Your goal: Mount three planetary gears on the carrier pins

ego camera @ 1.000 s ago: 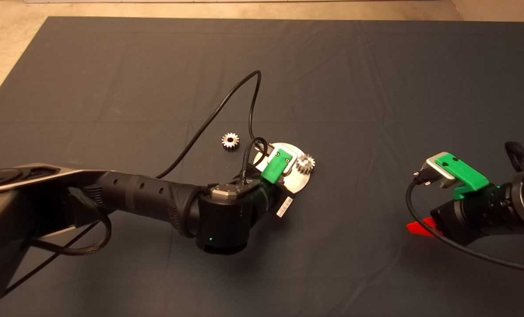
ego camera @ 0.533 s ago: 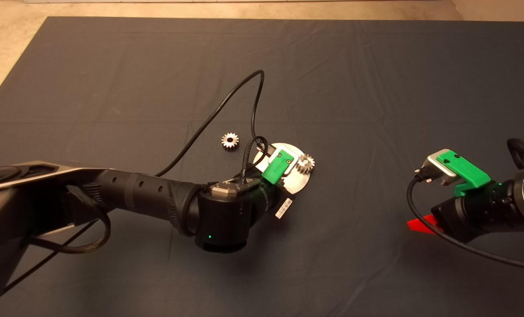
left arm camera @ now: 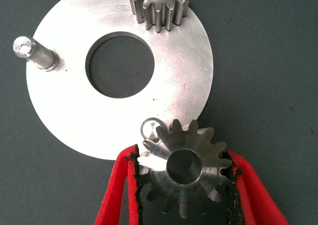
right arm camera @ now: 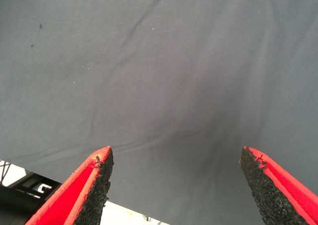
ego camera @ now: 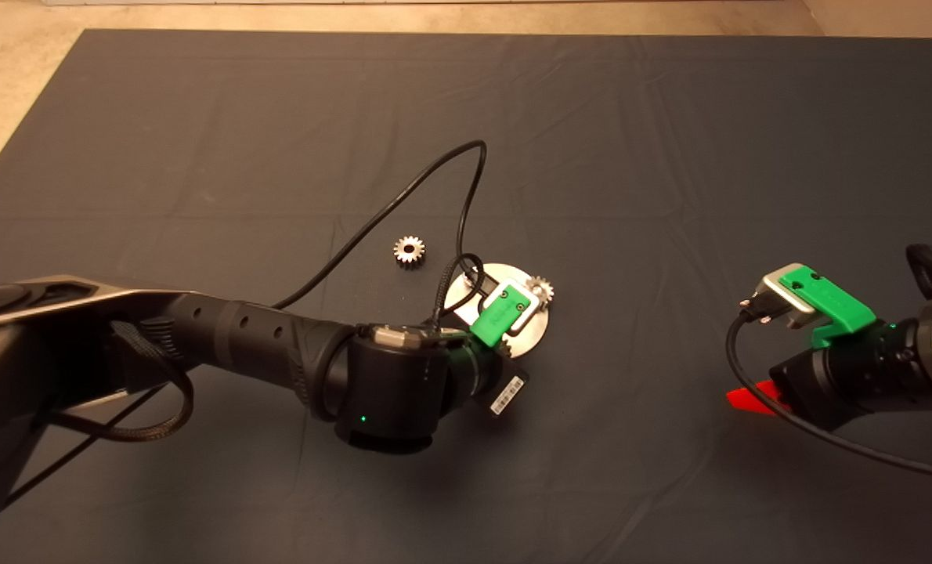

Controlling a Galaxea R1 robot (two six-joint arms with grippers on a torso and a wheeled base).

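One gear (left arm camera: 185, 168) sits clamped in our left gripper (left arm camera: 184, 185), which has shifted nearer the disc's (left arm camera: 64, 111) rim pin (left arm camera: 149, 129). Right gripper (right arm camera: 176, 185) stays parked, fingers spread.

My left gripper (ego camera: 505, 313) covering the middle of the disc (ego camera: 532, 329) in the head view, its held gear (left arm camera: 185, 171) overlapping one carrier pin (left arm camera: 149, 129), the seated gear (left arm camera: 159, 6) cut off at the wrist frame's top edge.

A gear (left arm camera: 185, 171) is clamped in the left tool (left arm camera: 184, 185), held just off a disc (left arm camera: 124, 71) pin (left arm camera: 148, 129); a second gear (left arm camera: 160, 5) is seated opposite.
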